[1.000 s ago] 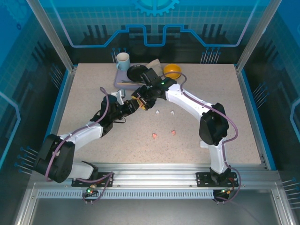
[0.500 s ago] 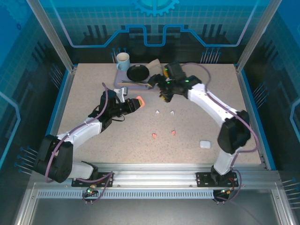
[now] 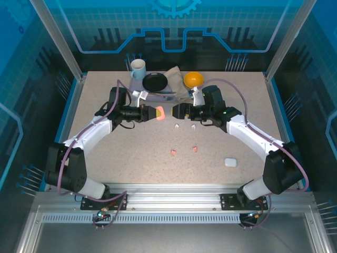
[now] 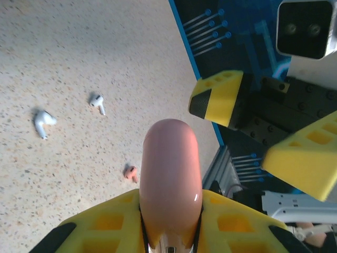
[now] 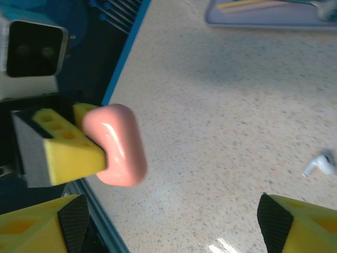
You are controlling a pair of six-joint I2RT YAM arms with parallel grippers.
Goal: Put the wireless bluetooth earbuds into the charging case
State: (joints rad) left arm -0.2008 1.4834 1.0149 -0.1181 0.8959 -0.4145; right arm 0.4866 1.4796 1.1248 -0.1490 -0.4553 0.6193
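The left pincer [image 3: 156,112] is clamped on one pink charging case [image 3: 160,113] above the middle of the bench [image 3: 105,153]. The case's long axis runs from near to far, its long side toward the right pincer [image 3: 176,111], whose jaws stand apart. Nearer lie two white earbuds [image 3: 177,126] [image 3: 193,126] and two pink earbuds [image 3: 172,153] [image 3: 195,149]. One white case [image 3: 229,162] sits toward the right edge.

Left wrist: the case [image 4: 169,179] points up the picture; two white earbuds [image 4: 44,122] [image 4: 97,101] and one pink [image 4: 130,172] lie on the bench.

Right wrist: the right pincer [image 5: 171,211] gapes; one white earbud [image 5: 318,166].

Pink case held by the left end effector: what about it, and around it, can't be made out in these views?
Pink case lid seam: left wrist view, its lower end sits buried between the yellow fingers.
Its far side: right wrist view, behind one finger.
White case lid: top view, too small.
One white earbud: left wrist view, blurred.
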